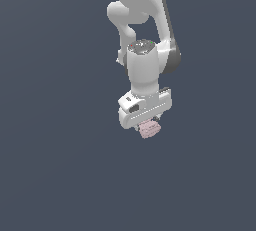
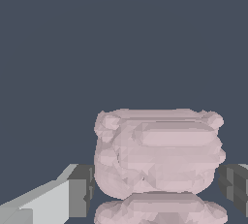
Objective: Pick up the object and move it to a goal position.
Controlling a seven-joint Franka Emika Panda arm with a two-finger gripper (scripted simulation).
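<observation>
The white, rounded Panda arm (image 1: 145, 50) hung over a plain dark grey ground, its white tool (image 1: 148, 125) pointing down. That tool was clenched on the small, pale pink, lumpy, ridged object (image 2: 157, 152), dark pads (image 2: 80, 189) pressing either flank. The pickup looked done; carrying it to the goal remained, and no goal marker showed in either view.

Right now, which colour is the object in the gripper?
Pale pink object; the wrist view shows it best.

The arm (image 1: 145, 70) looks like smooth, slightly glossy white plastic; the tool (image 1: 148, 126) has matt dark-grey pads (image 2: 80, 191). The object (image 2: 157, 152) is matt, pale pink, lumpy and ridged.
</observation>
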